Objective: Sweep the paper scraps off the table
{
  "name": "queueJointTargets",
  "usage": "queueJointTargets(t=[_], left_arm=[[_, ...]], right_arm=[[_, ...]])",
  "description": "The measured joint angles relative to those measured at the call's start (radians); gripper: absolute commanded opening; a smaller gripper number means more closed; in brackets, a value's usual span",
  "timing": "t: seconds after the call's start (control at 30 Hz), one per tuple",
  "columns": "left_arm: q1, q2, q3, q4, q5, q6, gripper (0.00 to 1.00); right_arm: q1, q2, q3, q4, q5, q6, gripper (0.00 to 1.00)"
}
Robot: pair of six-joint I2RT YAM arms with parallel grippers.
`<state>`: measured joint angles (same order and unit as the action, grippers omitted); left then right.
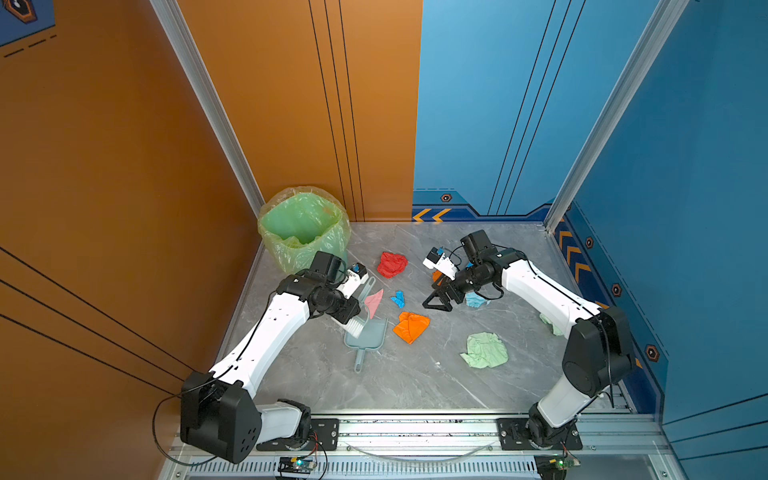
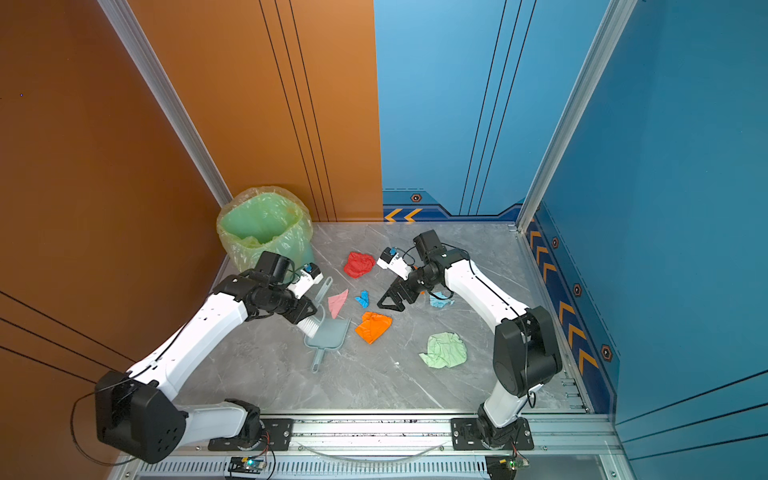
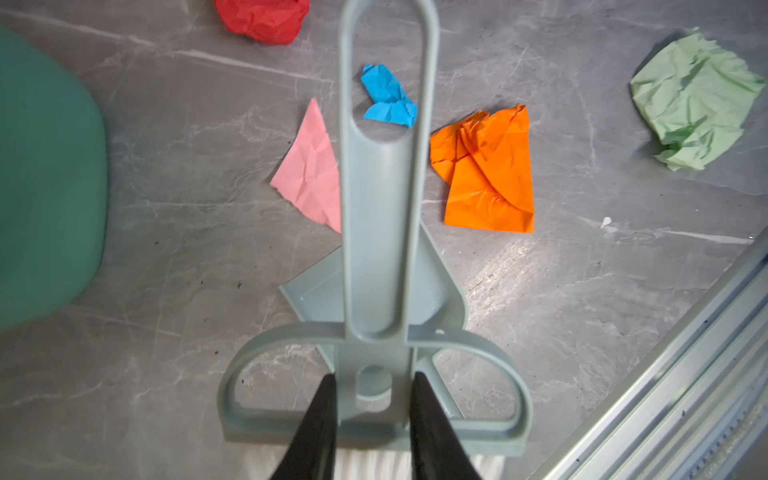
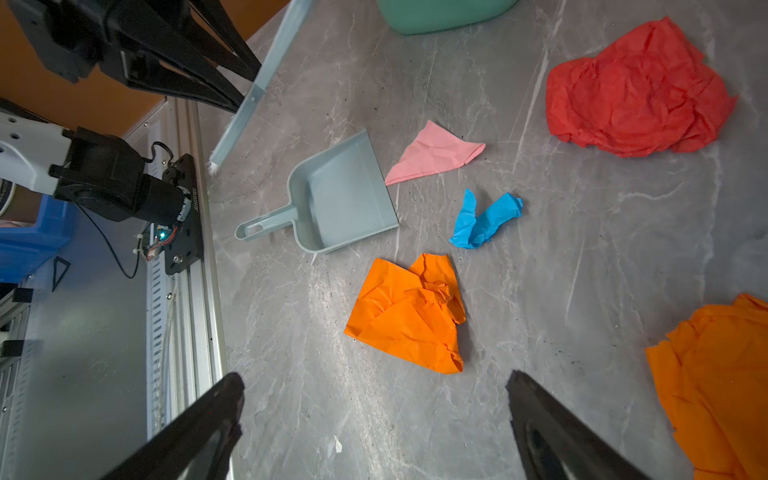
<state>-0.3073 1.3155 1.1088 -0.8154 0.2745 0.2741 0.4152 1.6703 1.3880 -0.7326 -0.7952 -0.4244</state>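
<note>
Dustpan (image 4: 345, 199) empty, flat on table (image 4: 561, 270); paper scraps (image 4: 409, 316) scattered on marble beside it. Lined bin (image 1: 297, 249) at far left corner. Left gripper (image 3: 374, 380) pinching brush (image 3: 382, 249); right gripper (image 4: 376, 382) spread wide, empty.

A matching pair, this: the left pincer (image 3: 374, 376) and the right pincer (image 4: 374, 378) are both black and tapered, and right behind each sits a small white camera block (image 1: 440, 262) with a blue patch. Further back, white shells (image 1: 536, 286) alternate with chunky black joints (image 1: 598, 353). A thin black cable (image 1: 153, 419) loops out well behind the left pincer. Farthest back, black base plates (image 1: 326, 432) carry silver screws (image 1: 334, 434).
</note>
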Motion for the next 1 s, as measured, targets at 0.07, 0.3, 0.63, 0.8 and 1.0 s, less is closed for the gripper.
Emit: queueJointTargets(t=[0.07, 0.3, 0.63, 0.8, 1.0], left_arm=[[-0.017, 0.025, 0.023, 0.000, 0.024, 0.011, 0.07], [-0.070, 0.123, 0.097, 0.000, 0.086, 0.053, 0.06], [-0.113, 0.216, 0.185, 0.000, 0.167, 0.097, 0.02], [-0.126, 0.216, 0.246, -0.001, 0.233, 0.126, 0.01], [-0.149, 0.217, 0.290, 0.000, 0.298, 0.154, 0.00]], right_arm=[[0.000, -0.011, 0.010, -0.009, -0.021, -0.006, 1.00], [0.000, -0.063, 0.013, -0.033, -0.084, -0.025, 1.00], [-0.037, -0.135, 0.020, -0.046, -0.174, -0.051, 1.00], [-0.065, -0.138, 0.046, -0.063, -0.216, -0.051, 1.00], [-0.083, -0.159, 0.084, -0.071, -0.257, -0.051, 1.00]])
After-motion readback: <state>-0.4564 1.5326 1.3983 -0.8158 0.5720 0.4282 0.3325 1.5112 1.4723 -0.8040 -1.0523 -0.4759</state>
